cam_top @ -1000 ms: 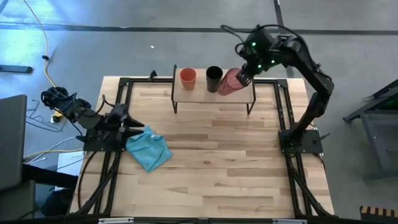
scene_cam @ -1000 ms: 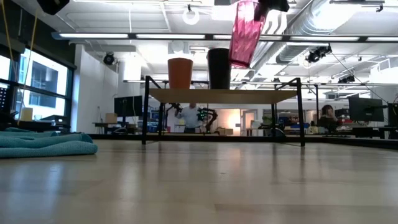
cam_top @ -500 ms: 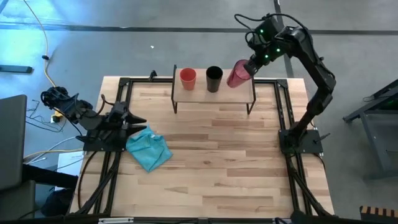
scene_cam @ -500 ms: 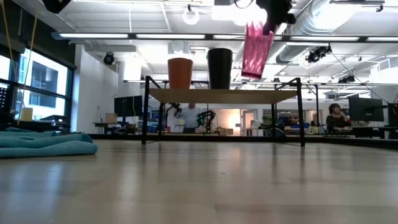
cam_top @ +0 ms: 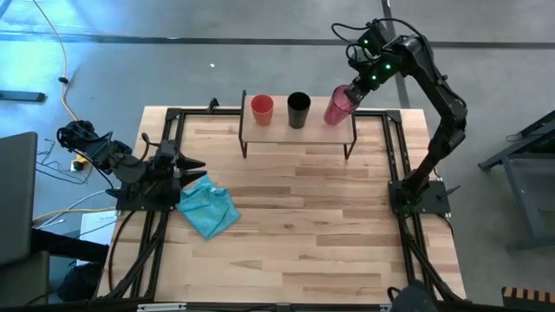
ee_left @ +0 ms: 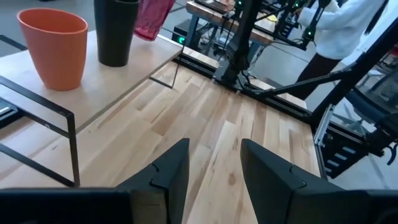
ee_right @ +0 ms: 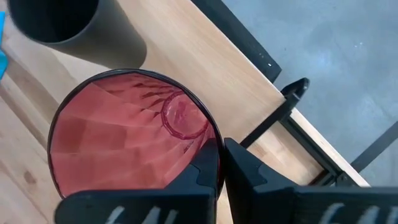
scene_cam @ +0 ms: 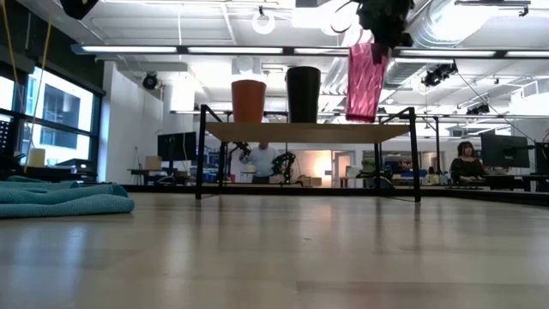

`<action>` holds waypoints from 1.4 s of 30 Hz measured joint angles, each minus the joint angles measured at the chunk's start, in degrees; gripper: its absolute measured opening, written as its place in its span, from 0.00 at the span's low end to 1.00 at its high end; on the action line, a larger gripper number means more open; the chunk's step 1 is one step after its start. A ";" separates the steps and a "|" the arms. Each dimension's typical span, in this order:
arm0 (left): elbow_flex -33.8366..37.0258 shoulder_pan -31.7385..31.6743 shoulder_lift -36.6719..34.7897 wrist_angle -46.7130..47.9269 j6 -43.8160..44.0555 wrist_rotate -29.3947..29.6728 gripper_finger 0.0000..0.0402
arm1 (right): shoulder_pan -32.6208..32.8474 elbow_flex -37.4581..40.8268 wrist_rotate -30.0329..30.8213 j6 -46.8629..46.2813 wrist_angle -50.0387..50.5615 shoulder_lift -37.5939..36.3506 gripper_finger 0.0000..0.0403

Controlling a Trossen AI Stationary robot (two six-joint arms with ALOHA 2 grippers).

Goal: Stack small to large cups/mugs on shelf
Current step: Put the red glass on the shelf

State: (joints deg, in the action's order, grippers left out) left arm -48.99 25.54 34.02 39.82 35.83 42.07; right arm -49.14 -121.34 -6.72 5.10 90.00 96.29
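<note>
Count: three cups, one shelf, one cloth, two arms.

Orange cup (cam_top: 262, 107): short, opaque, tapered, smooth wall; sitting upright at the left end of the shelf (cam_top: 277, 130). Nothing showing inside it.

Black cup (cam_top: 298, 109): mid-height, matte, near-cylindrical; standing upright just beside the orange one, not touching, roughly mid-shelf. Interior too dark to read.

Pink tumbler (cam_top: 339, 104): tallest, translucent, ribbed and faceted wall, round base visible through the open mouth in the right wrist view; nothing in it. It is sitting over the right end of the shelf, slightly tilted; in the low view its base is reaching the board or a hair above it, cannot tell which.

Right claw (cam_top: 354, 89): clenching on the tumbler's rim, one finger (ee_right: 208, 180) inside the wall and one outside.

Left claw (cam_top: 192, 169): fingers spread, holding nothing, held well above the left side of the surface (cam_top: 295, 225), just beside the cloth (cam_top: 208, 208).

Shelf: light-wood rectangular board on thin black metal legs, standing at the far edge of the butcher-block surface.

Cloth: light blue, soft, crumpled into a heap.
</note>
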 joint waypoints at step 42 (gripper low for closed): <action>0.00 0.00 3.63 -1.16 0.68 0.82 0.33 | 0.14 0.02 -2.72 1.41 -0.04 3.19 0.06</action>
State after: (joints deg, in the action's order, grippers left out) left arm -48.99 25.54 37.65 38.65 36.51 42.89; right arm -48.99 -121.32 -9.44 6.50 89.96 99.48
